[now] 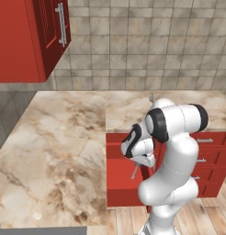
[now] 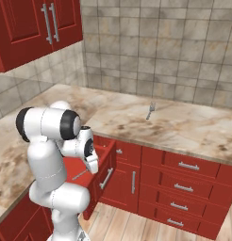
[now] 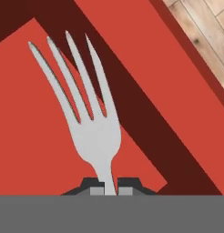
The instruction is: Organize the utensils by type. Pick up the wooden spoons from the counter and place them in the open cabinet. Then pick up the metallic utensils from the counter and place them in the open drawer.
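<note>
My gripper (image 3: 111, 185) is shut on the handle of a grey metal fork (image 3: 93, 123), whose tines point away from the hand. The fork (image 1: 134, 172) is held roughly level over the red inside of the open drawer (image 1: 118, 176), under the bent arm. From the right, the gripper (image 2: 91, 167) sits just inside the drawer (image 2: 104, 162), behind its front panel. A second fork (image 2: 150, 111) lies on the beige counter (image 2: 193, 127) near the tiled wall, also seen as a fork (image 1: 151, 97) behind the arm. The closed cabinet (image 1: 23, 46) hangs at upper left. The wooden spoons are out of view.
Closed red drawers with silver handles (image 2: 188, 165) run along the counter front to the right. The pulled-out drawer's front with its bar handle (image 2: 107, 178) juts over the wooden floor (image 2: 136, 221). The counter wraps around an L-shaped corner (image 1: 55, 147).
</note>
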